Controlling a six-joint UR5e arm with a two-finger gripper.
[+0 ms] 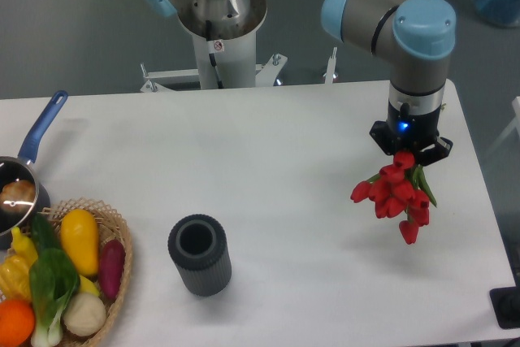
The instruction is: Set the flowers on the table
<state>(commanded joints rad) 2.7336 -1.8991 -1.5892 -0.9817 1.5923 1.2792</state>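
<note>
A bunch of red tulips [396,197] with green leaves hangs from my gripper [409,158] over the right side of the white table [284,168]. The gripper points straight down and is shut on the stems at the top of the bunch. The blooms droop down and to the left; I cannot tell whether the lowest bloom touches the table. The fingertips are hidden behind the flowers. A dark grey ribbed vase [200,254] stands upright and empty at the front middle, well to the left of the gripper.
A wicker basket [122,241] of vegetables and fruit sits at the front left corner. A saucepan with a blue handle [41,129] lies behind it at the left edge. The arm's white base [219,38] stands behind the table's far edge.
</note>
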